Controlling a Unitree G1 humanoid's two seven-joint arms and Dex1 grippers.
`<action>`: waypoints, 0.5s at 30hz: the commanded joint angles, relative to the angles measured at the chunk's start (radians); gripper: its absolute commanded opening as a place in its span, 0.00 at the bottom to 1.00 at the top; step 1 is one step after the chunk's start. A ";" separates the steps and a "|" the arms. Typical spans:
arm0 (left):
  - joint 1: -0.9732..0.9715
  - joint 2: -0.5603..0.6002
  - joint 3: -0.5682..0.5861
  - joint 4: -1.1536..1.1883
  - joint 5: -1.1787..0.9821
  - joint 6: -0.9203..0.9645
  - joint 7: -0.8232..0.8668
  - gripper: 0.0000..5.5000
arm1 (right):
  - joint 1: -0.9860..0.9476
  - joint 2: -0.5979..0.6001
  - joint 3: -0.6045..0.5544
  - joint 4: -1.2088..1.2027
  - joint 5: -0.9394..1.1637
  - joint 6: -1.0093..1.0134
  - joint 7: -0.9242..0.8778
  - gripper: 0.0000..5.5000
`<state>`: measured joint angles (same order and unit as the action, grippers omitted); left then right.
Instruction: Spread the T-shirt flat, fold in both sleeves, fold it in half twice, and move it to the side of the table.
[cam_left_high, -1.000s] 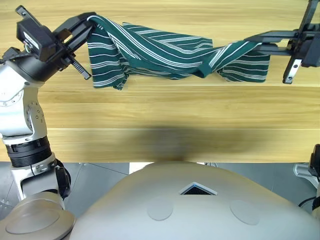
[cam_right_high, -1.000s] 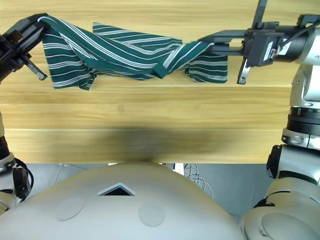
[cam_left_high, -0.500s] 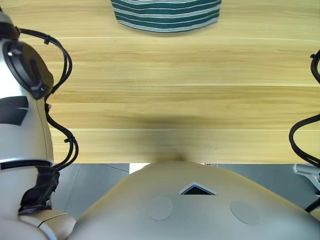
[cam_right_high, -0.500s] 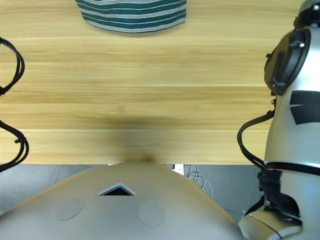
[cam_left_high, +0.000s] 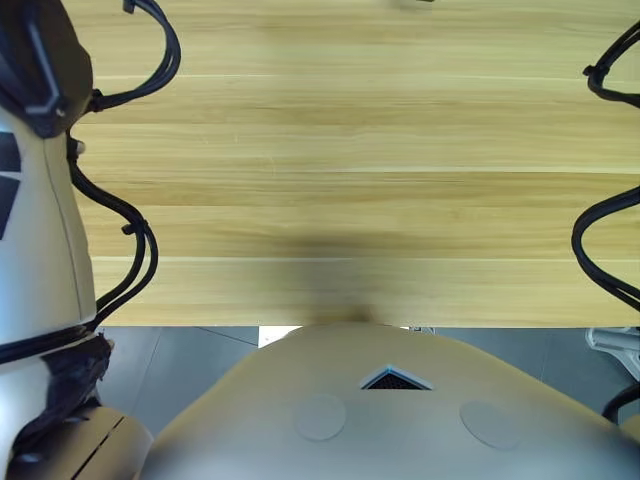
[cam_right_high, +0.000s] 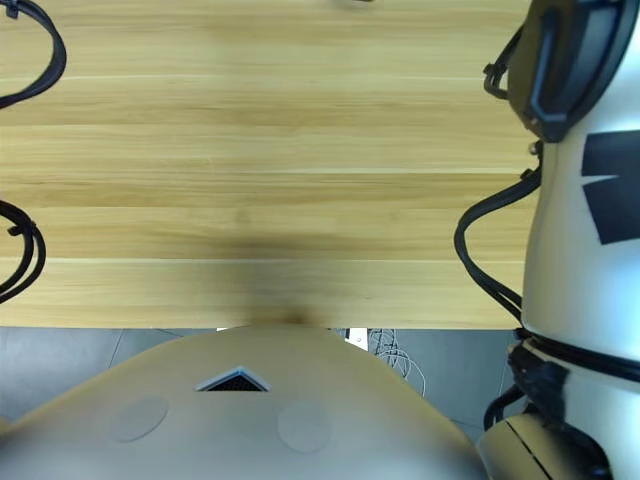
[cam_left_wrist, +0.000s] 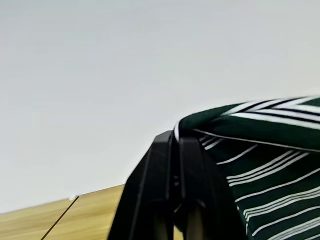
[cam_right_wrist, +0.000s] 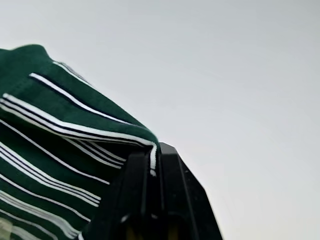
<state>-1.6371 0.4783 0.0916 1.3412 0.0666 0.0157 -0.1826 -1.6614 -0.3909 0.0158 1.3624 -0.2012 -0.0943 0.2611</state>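
Observation:
In the left wrist view, my left gripper (cam_left_wrist: 175, 146) is shut on a bunched edge of the dark green T-shirt (cam_left_wrist: 260, 160) with white stripes, held up against a pale wall. My right gripper (cam_right_wrist: 152, 161) is likewise shut on another edge of the T-shirt (cam_right_wrist: 45, 150), whose fabric hangs away from the black fingers (cam_right_wrist: 170, 190). In the eye views both arms are raised, the left arm (cam_left_high: 30, 200) at the left edge and the right arm (cam_right_high: 590, 200) at the right edge.
The light wooden table (cam_left_high: 350, 150) stretches across the eye views, with its near edge (cam_left_high: 350, 325) just in front of me. Black cables (cam_left_high: 140, 250) loop off both arms beside the table's sides. Grey floor lies below the table's edge.
Both arms have kept rising with the T-shirt. One second ago it hung stretched low over the table; half a second ago only its hem showed at the top; now it has left the eye views.

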 joint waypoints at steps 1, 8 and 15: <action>0.023 -0.014 -0.006 0.015 0.032 -0.005 -0.025 0.00 | 0.061 0.028 -0.003 0.013 -0.022 0.010 0.040 0.01; 0.243 -0.055 -0.023 0.015 0.055 -0.044 -0.135 0.00 | 0.257 0.054 -0.035 0.010 -0.020 -0.034 0.101 0.01; 0.317 0.003 0.030 -0.037 -0.006 -0.105 -0.308 0.00 | 0.354 0.007 -0.049 -0.018 -0.005 -0.157 0.261 0.01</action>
<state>-1.3344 0.4658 0.1087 1.3292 0.0810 -0.0717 -0.4441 -1.3282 -0.3524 -0.0243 1.3584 -0.2224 -0.2261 0.4864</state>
